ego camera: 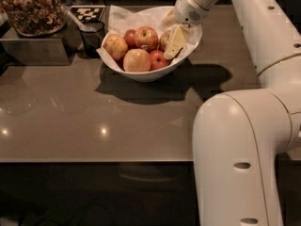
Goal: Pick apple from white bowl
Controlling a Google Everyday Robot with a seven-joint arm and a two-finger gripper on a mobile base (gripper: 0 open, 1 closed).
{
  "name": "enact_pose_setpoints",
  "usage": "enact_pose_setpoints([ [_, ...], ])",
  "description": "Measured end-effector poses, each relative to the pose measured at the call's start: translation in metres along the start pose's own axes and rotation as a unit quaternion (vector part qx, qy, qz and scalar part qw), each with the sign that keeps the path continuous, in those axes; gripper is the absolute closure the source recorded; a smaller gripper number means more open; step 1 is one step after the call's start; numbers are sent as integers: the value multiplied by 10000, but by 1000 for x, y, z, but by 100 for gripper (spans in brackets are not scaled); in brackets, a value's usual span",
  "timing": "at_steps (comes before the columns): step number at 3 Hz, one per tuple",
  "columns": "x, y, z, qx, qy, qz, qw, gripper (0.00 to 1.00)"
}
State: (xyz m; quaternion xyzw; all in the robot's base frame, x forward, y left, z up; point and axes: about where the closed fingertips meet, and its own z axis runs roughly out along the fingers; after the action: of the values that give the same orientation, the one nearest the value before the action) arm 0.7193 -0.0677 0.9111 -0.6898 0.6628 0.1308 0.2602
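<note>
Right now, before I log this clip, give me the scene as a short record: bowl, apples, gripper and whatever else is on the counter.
counter: brown, glossy
white bowl: back centre of counter, paper-lined
apple: red streaked with yellow, back middle of bowl, resting there
other apples: packed around it in the bowl
gripper: down inside the bowl's right side, right of the apple; contact with any fruit unclear
dark cup: just left of the bowl
snack bin: back left corner
</note>
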Motion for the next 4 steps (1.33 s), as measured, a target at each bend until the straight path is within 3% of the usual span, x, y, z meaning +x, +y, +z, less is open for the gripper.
enact_pose_setpoints([
  [2,5,1,8,-54,62,33,10000,20],
  [4,15,6,11,-100,167,64,9998,29],
])
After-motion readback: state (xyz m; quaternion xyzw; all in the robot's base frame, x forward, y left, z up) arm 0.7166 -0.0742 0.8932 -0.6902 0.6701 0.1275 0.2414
